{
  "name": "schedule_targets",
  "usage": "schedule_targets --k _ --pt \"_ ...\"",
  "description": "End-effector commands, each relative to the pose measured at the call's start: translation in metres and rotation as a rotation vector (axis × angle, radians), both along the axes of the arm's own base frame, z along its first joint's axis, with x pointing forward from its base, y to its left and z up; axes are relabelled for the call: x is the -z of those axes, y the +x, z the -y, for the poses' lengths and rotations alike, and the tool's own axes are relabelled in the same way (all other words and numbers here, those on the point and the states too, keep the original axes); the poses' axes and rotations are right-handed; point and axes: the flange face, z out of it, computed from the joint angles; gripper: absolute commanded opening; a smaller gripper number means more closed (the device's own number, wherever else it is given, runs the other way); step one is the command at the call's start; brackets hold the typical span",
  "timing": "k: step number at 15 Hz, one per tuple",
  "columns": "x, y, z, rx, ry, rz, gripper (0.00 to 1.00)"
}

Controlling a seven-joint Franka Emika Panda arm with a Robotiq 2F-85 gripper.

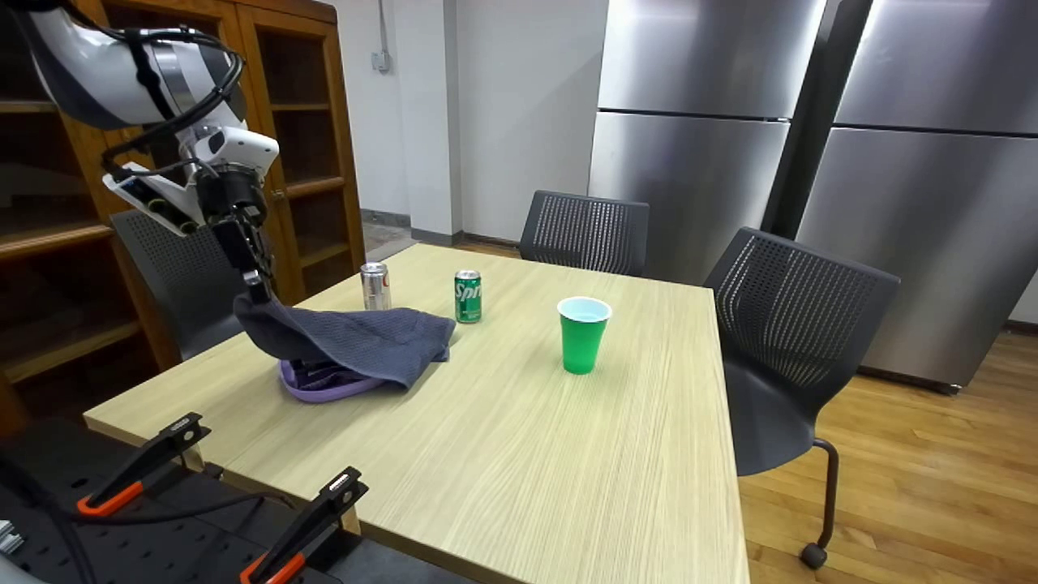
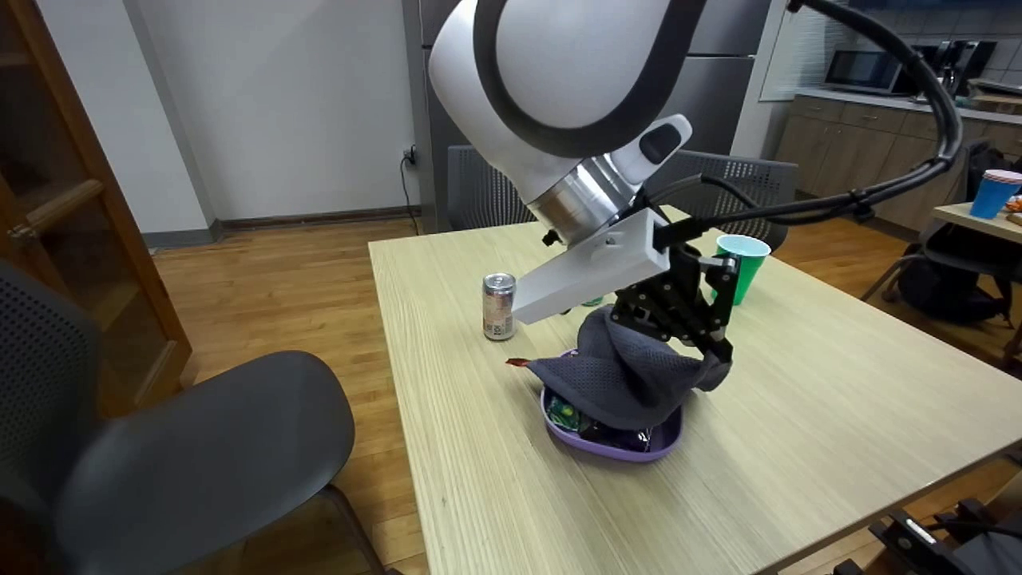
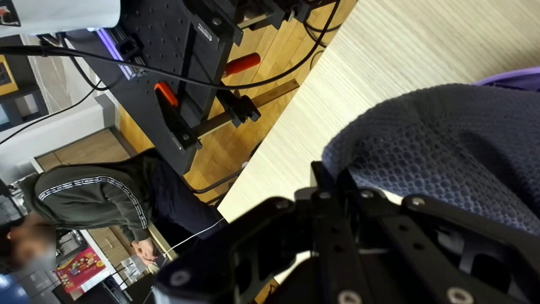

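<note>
Slate-grey cloth [image 1: 369,342] in the pinch of the hand [image 3: 333,179], seemingly for covering or uncovering the purple container [image 2: 613,453]; next, probably pull gently.

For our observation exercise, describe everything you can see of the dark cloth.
The cloth is dark grey-blue, fabric-like, with a honeycomb-like texture. It is rumpled and creased, draped over the purple container on the table and covering only part of it; one side spreads beyond it. Another end is raised, pinched between the fingers.
</note>
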Motion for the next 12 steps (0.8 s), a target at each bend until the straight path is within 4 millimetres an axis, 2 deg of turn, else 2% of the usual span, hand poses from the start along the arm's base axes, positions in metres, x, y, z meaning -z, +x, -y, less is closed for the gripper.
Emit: schedule_targets --k 1,12 --pt "0.011 0.003 -0.006 -0.013 -0.004 -0.084 0.01" --pt "0.053 -0.006 -0.012 -0.032 -0.056 -0.173 0.01"
